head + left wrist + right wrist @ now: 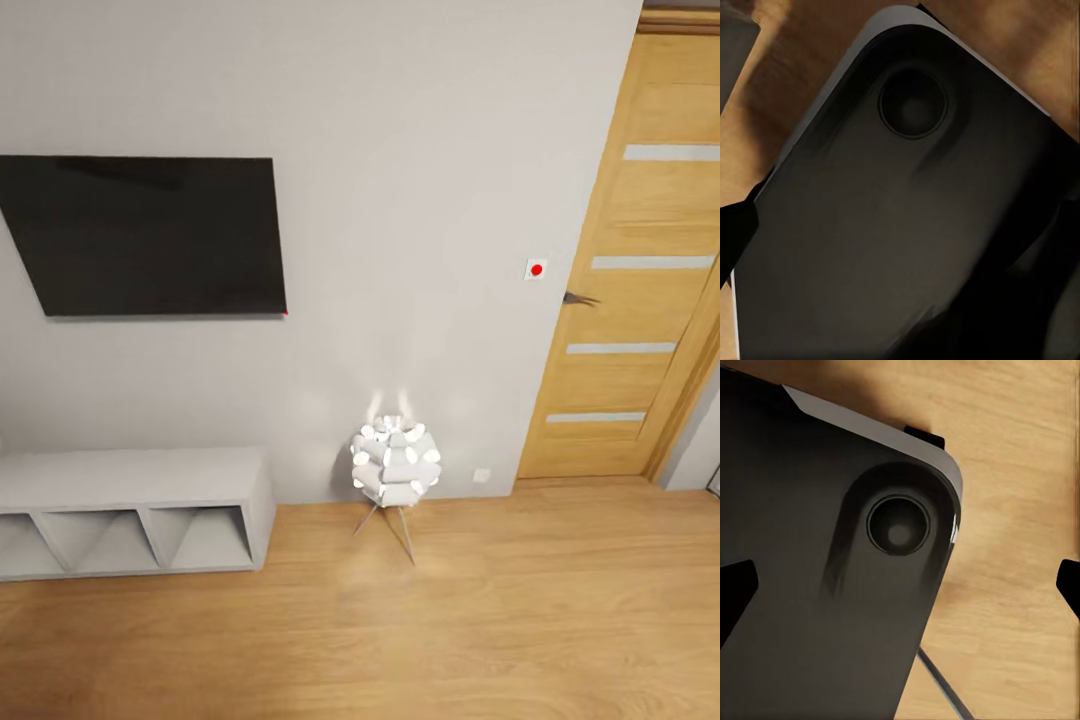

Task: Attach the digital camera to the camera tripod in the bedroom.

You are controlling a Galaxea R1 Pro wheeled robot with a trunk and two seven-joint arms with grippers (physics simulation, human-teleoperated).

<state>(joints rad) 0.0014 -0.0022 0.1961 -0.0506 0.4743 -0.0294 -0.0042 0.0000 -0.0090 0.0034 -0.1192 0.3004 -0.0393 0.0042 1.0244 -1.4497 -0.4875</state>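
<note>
The digital camera and the camera tripod are out of view. The head view looks at a grey wall over a light wood floor (500,620). In the right wrist view my right gripper (900,585) is open, its dark fingertips (735,592) set wide apart with nothing between them, above a dark rounded panel (802,585) of my own base and the wood floor. In the left wrist view my left gripper (900,225) hangs over a similar dark panel (892,225). One fingertip (735,232) shows at the frame's edge and the jaws look open and empty.
A black wall-mounted TV (150,235) hangs above a low grey shelf unit (130,510) at the left. A glowing white ball lamp (396,460) on thin legs stands by the wall. A wooden door (630,290) with a handle is at the right, beside a red-dot switch (536,268).
</note>
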